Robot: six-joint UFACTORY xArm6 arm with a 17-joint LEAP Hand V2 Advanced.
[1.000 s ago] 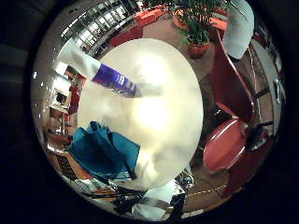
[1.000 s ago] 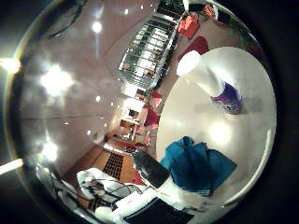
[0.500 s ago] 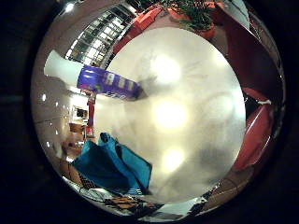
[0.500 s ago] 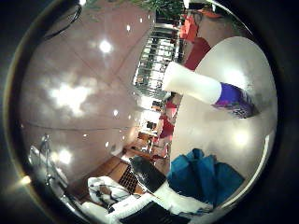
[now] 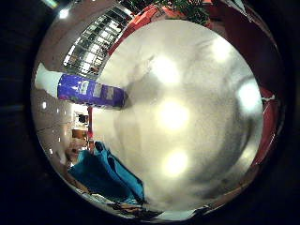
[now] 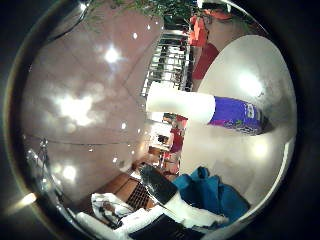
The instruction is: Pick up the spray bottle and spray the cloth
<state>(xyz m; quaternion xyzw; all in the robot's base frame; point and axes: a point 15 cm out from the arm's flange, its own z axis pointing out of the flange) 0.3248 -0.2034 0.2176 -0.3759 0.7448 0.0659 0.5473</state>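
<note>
The spray bottle (image 6: 225, 111), with a white upper part and a purple label, stands upright on the round white table (image 5: 187, 117). A crumpled teal cloth (image 5: 105, 173) lies on the same table a short way from the bottle, near the table's edge. My hand (image 6: 170, 200) is over the table, apart from both; one white finger with a black tip reaches out beside the cloth. It holds nothing and touches neither the bottle nor the cloth.
Red chairs (image 5: 268, 117) stand round the table's rim, and more red seats (image 6: 200, 30) lie farther off. A green plant (image 5: 187, 7) stands beyond the table. The ceiling with its lights shows past the bottle's side of the table.
The camera has moved closer to the table: the bottle and cloth look larger and the chairs have slid to the rim. Bottle and cloth have not moved on the table.
</note>
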